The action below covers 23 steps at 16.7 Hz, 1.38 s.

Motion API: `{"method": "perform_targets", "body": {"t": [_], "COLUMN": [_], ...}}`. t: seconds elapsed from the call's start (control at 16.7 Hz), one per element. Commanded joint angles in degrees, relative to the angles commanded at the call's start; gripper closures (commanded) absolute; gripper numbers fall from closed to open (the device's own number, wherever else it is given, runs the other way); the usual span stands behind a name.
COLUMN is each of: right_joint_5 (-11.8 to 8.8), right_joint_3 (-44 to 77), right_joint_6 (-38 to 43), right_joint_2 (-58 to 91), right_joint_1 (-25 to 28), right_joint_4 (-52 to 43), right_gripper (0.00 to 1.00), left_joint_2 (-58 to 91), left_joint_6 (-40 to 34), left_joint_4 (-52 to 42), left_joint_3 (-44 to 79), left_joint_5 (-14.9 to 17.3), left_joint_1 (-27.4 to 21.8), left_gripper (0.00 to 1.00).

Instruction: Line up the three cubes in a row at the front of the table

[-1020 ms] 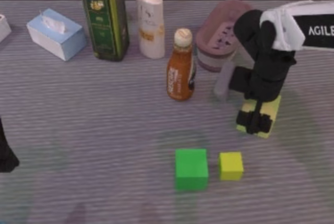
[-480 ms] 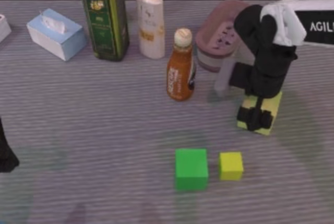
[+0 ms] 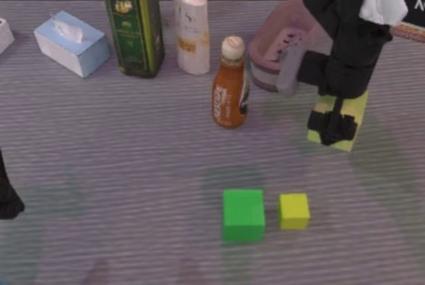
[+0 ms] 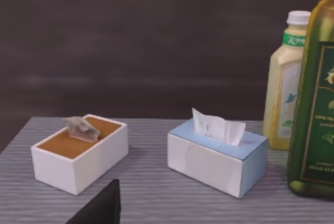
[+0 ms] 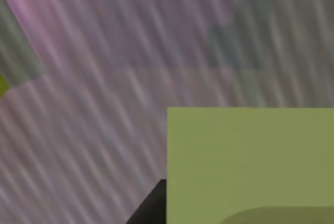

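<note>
My right gripper (image 3: 332, 127) is shut on the largest, pale yellow cube (image 3: 360, 113), which hangs above the table (image 3: 133, 165) at the right, behind the other two. The right wrist view has that cube (image 5: 250, 161) at its lower right with ribbed cloth beyond it. Near the front centre, the bright green cube (image 3: 243, 214) and the small yellow-green cube (image 3: 293, 210) sit side by side with a narrow gap between them. My left gripper (image 3: 6, 198) is parked at the table's left edge.
Along the back stand a light blue tissue box (image 3: 72, 42), a green oil bottle (image 3: 131, 19), a white bottle (image 3: 190, 26), an orange sauce bottle (image 3: 230, 86) and a mauve container (image 3: 285, 42). A white box (image 4: 78, 151) sits at the far left.
My right arm has moved up and towards the back right, carrying the pale yellow cube with it. The two green cubes and the left arm have stayed put.
</note>
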<state>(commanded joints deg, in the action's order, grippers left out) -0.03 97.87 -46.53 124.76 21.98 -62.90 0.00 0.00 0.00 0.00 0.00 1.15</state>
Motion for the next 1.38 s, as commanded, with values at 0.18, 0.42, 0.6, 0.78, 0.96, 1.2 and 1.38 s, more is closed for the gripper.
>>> {"method": "perform_targets", "body": {"t": [0.18, 0.42, 0.6, 0.78, 0.96, 1.2, 1.38], "right_joint_5": [-0.01, -0.02, 0.03, 0.11, 0.17, 0.19, 0.12], "right_joint_3": [0.02, 6.33, 15.28, 24.82, 32.15, 34.83, 34.58], "right_joint_6": [0.15, 2.24, 5.14, 8.47, 11.32, 12.50, 12.55], "right_joint_2": [0.29, 3.78, 8.35, 12.88, 16.30, 17.61, 17.37], "right_joint_1": [-0.17, 5.83, 14.20, 23.54, 30.92, 33.59, 33.44], "right_joint_4": [0.05, -3.21, -7.62, -12.21, -15.81, -17.24, -16.96], "right_gripper": [1.00, 1.00, 1.00, 1.00, 1.00, 1.00, 1.00], "left_joint_2": [0.00, 0.00, 0.00, 0.00, 0.00, 0.00, 0.00], "left_joint_6": [0.00, 0.00, 0.00, 0.00, 0.00, 0.00, 0.00], "left_joint_4": [0.00, 0.00, 0.00, 0.00, 0.00, 0.00, 0.00], "left_joint_3": [0.00, 0.00, 0.00, 0.00, 0.00, 0.00, 0.00], "left_joint_5": [0.00, 0.00, 0.00, 0.00, 0.00, 0.00, 0.00], "left_joint_1": [0.00, 0.00, 0.00, 0.00, 0.00, 0.00, 0.00], "left_gripper": [0.00, 0.00, 0.00, 0.00, 0.00, 0.00, 0.00]}}
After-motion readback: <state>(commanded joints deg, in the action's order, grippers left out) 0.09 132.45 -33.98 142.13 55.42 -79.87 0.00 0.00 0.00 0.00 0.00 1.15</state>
